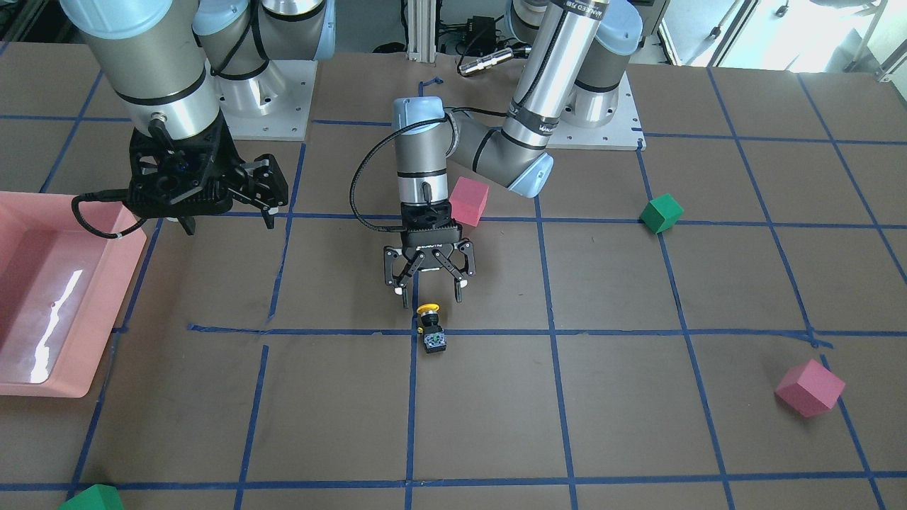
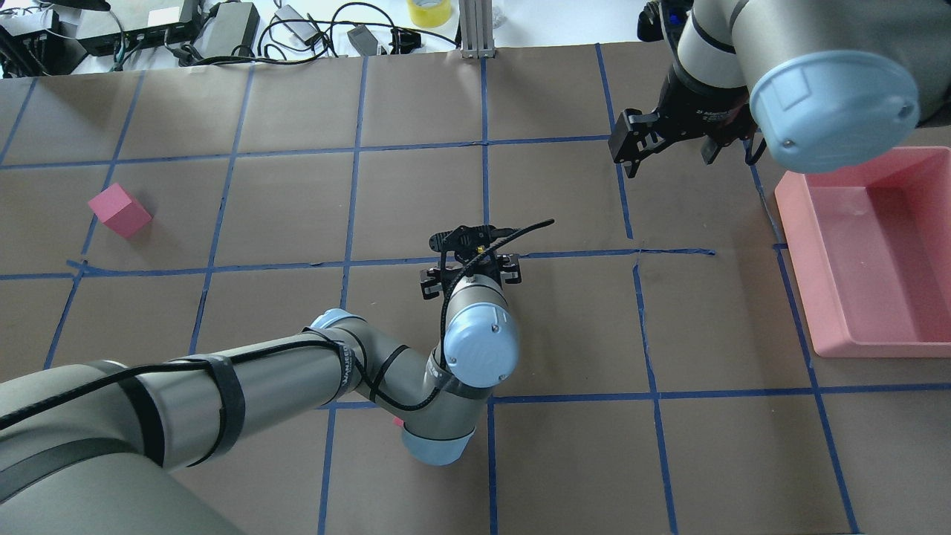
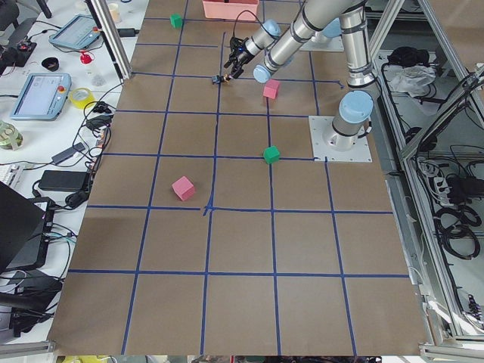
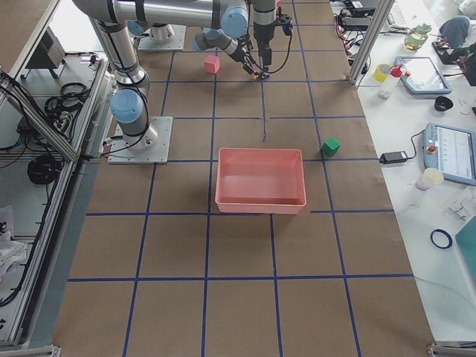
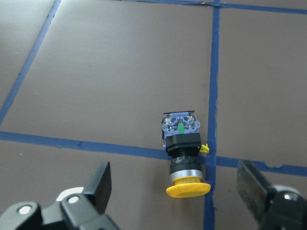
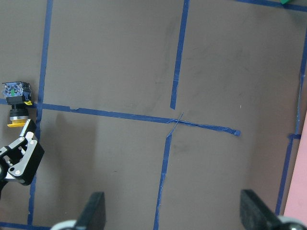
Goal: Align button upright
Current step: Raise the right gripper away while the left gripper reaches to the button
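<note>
The button (image 1: 430,327) lies on its side on the brown table, on a crossing of blue tape lines. Its yellow cap points toward the robot and its silvery base points away. In the left wrist view the button (image 5: 183,153) sits just ahead of the open fingers. My left gripper (image 1: 429,294) is open and empty, hovering right behind the cap without touching it. My right gripper (image 1: 228,221) is open and empty, held above the table near the pink tray. The right wrist view shows the button (image 6: 15,103) at its left edge.
A pink tray (image 1: 42,297) stands on the robot's right side. One pink cube (image 1: 469,201) sits close behind the left wrist, another (image 1: 810,387) far out on the left side. Green cubes (image 1: 661,213) (image 1: 92,499) lie apart from the button.
</note>
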